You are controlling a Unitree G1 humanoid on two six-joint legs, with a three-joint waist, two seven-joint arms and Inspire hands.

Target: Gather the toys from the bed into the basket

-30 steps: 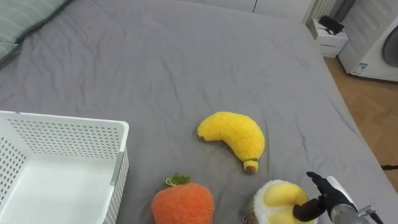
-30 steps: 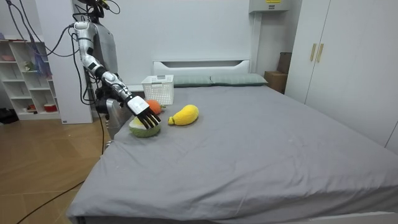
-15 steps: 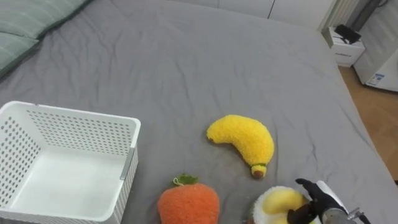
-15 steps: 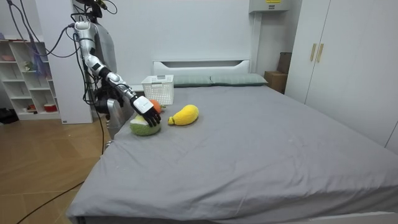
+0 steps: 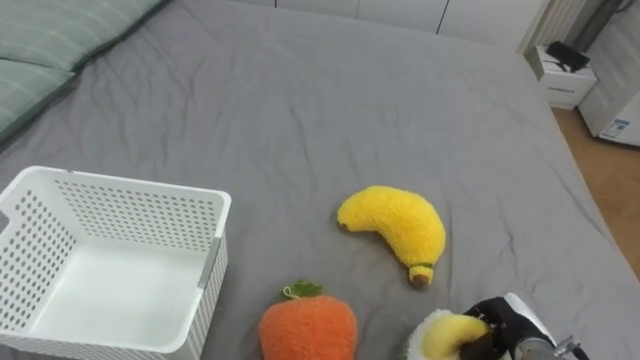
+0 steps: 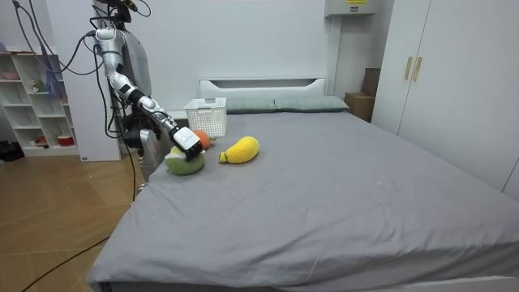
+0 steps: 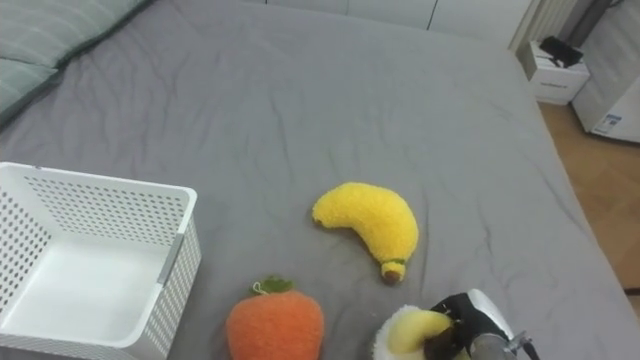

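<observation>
right hand (image 5: pixel 503 325) is at the near edge of the bed (image 5: pixel 300 110); its fingers are curled into the top of the round plush (image 5: pixel 438 338), pinching the yellow centre; in the room view that plush sits tipped under the hand near the bed's corner

handling, my read: all three toys are light, soft and squashy; the fuzzy pile should give good friction; not fragile; each will deform under grip, so bite deep across the bulk, since a pinch on a tuft may slip out

banana plush (image 5: pixel 395 222) lies flat mid-bed, apart from the others; take it across the thick middle, not the stem tip

orange plush (image 5: pixel 308 328) sits near the basket (image 5: pixel 120 183), not touching; it is wide and round, so wrap over the top or pinch the green leaf

basket is open and empty, left of the toys
</observation>
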